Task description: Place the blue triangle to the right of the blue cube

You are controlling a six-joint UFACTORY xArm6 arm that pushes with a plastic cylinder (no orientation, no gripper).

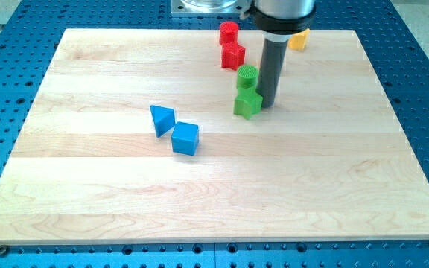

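Observation:
The blue triangle (pixel 161 119) lies left of the board's middle, touching or nearly touching the blue cube (pixel 185 138), which sits just below and to its right. My tip (pixel 266 103) stands well to the right of both, at the right side of the green star-shaped block (pixel 247 103) and about touching it. A green cylinder (pixel 247 75) stands just above that green block, left of the rod.
A red cylinder (pixel 229 32) and a red star-shaped block (pixel 233 54) sit near the board's top edge. A yellow block (pixel 298 39) shows partly behind the rod at the top. The wooden board (pixel 88 193) lies on a blue perforated table.

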